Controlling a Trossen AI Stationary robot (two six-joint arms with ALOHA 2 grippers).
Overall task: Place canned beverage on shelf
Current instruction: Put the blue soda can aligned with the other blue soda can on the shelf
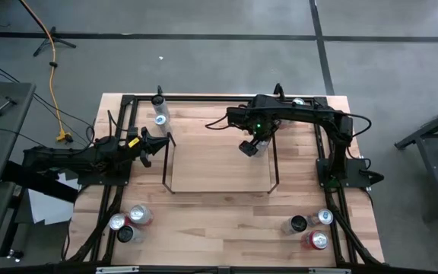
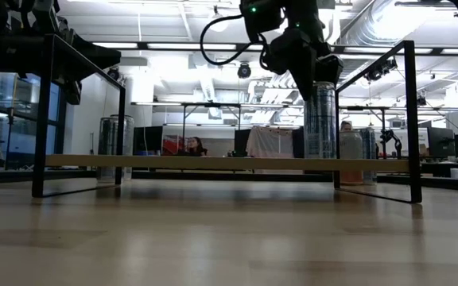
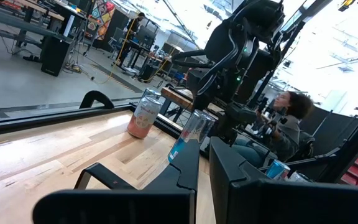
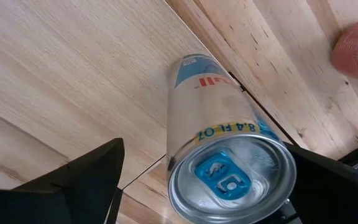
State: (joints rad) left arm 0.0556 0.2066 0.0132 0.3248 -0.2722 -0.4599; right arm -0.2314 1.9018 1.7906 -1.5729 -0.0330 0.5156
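A slim silver-and-blue can [image 4: 219, 124] stands upright on the light-wood shelf [image 1: 219, 164], near its far right corner, also in the low view as can [image 2: 320, 119]. My right gripper [image 4: 204, 165] hangs over it pointing down, open, one finger on each side of the can's top. The finger [image 4: 86, 177] on one side stands clear of the can. My left gripper [image 1: 162, 144] waits shut at the shelf's left end, level above the table. My right gripper straddles the can's top rim [image 4: 272, 186] from above. One finger is plainly apart from the can. The other finger [image 4: 328, 180] sits right at the rim, and I cannot tell whether it touches.
Other cans stand on the tabletop: two at the far left [image 1: 159, 116], a cluster near left [image 1: 131, 219], a cluster near right [image 1: 312, 228], and a pink one [image 4: 356, 46] beyond the shelf. Black wire frames [image 2: 408, 119] rise at the shelf's ends.
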